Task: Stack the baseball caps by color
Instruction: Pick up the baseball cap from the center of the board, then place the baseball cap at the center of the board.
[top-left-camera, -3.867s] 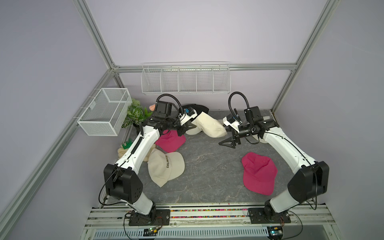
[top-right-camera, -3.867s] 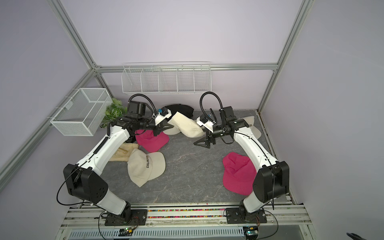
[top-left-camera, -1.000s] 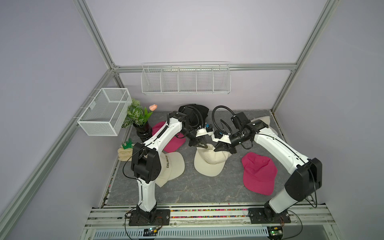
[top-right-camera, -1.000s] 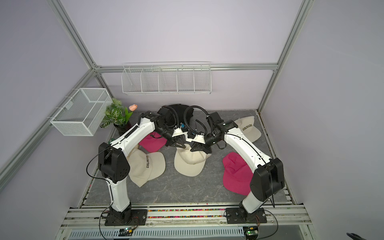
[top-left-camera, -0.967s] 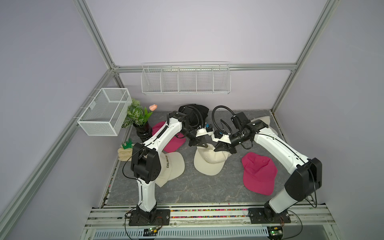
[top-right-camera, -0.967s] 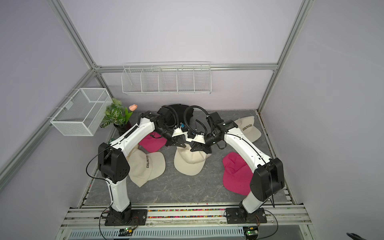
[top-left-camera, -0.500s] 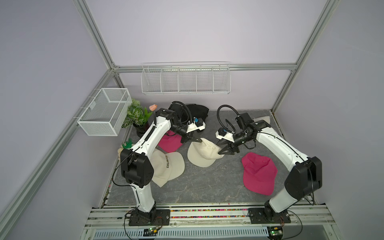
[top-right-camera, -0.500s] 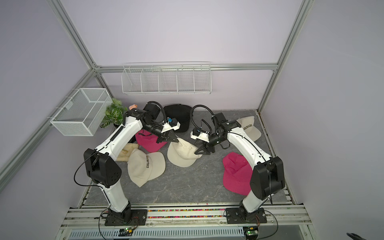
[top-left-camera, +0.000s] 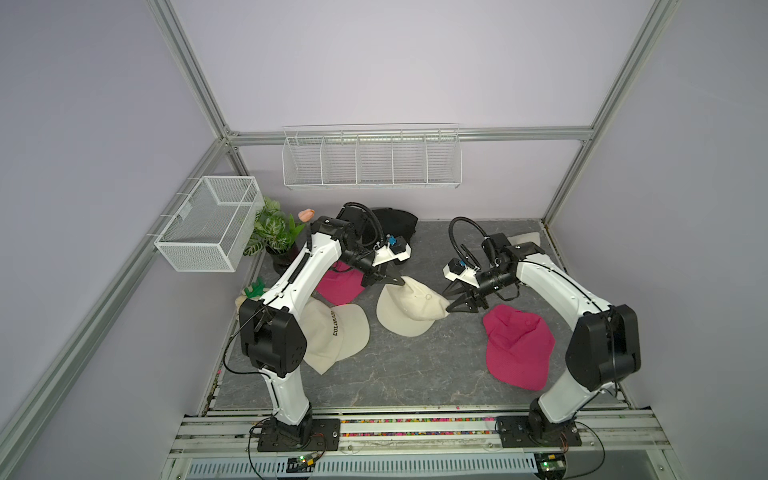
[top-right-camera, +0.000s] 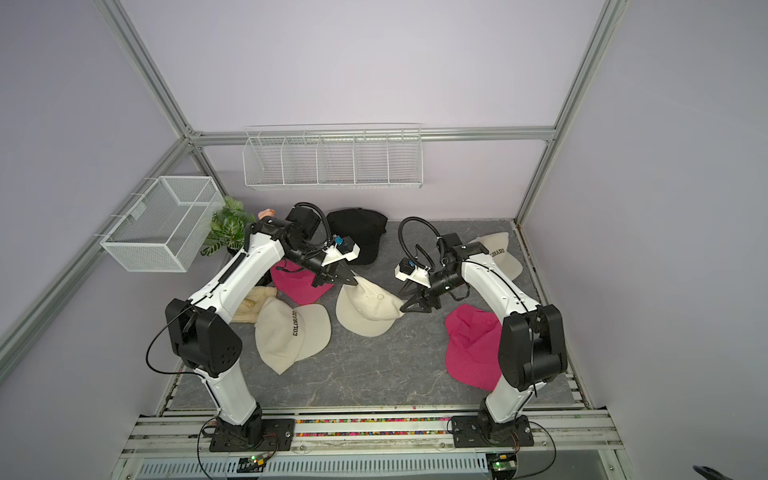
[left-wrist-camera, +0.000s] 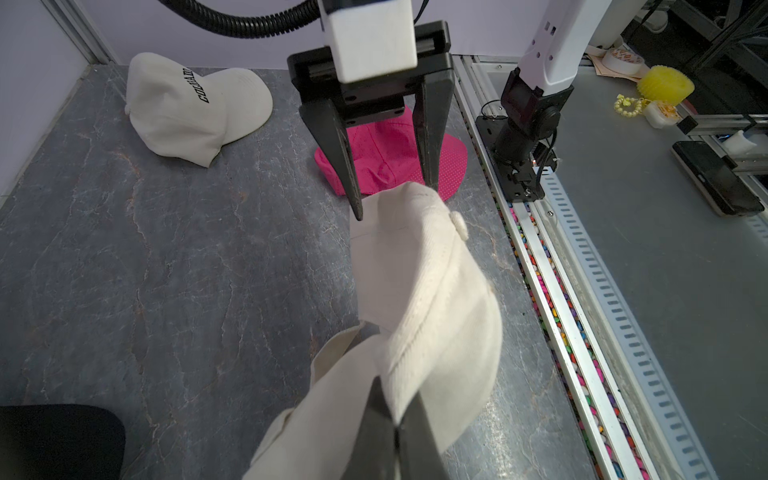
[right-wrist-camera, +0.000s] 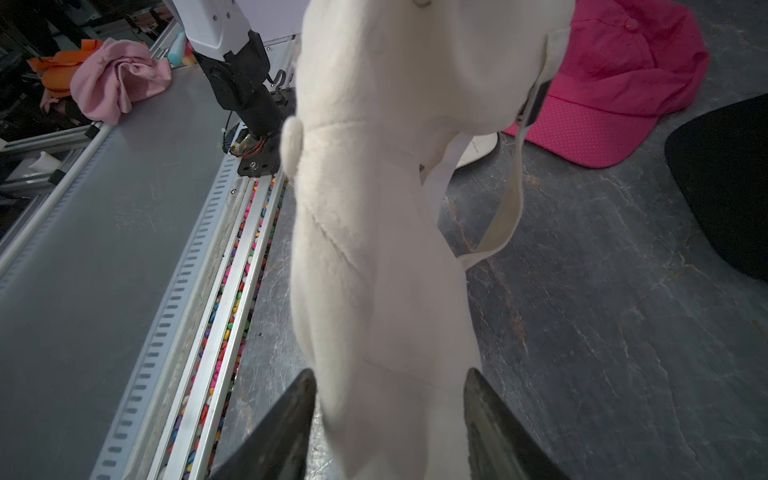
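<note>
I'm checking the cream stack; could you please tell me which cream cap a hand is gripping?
The middle cream cap, lettering hidden: the left hand pinches its edge. The front-left cream cap and far-right cream cap lie free, lettering showing.

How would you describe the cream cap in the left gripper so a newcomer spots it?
Start at the grey mat. At its middle, a cream cap is pinched by the left gripper, its far end inside the open right gripper. Unlike the other two cream caps, it shows no lettering.
</note>
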